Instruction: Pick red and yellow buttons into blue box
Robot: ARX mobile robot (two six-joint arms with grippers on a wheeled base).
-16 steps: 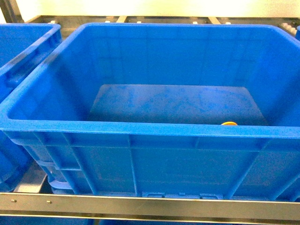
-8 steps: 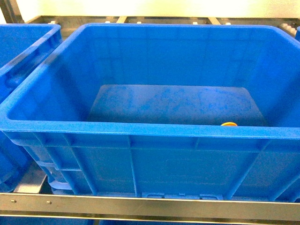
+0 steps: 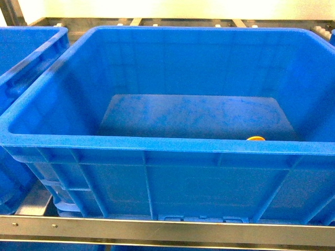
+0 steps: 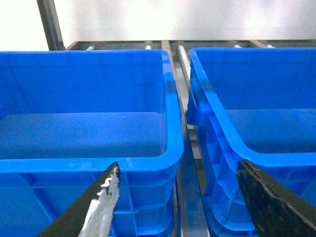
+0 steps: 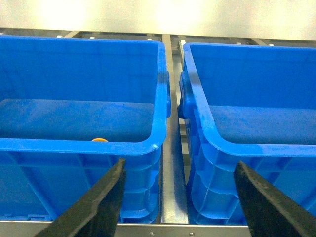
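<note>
- Yellow button (image 3: 256,138) already lies in the blue box (image 3: 172,144); no red button shows
- Left gripper (image 4: 177,197) and right gripper (image 5: 177,192) hang spread, empty
- Next move probably calls for finding the red one

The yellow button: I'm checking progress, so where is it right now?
The yellow button sits inside the blue box, on its floor just behind the near wall, right of centre in the head view; only its cap peeks over the rim.

No text, label, brand, number or sign can be read on any surface in these views.
</note>
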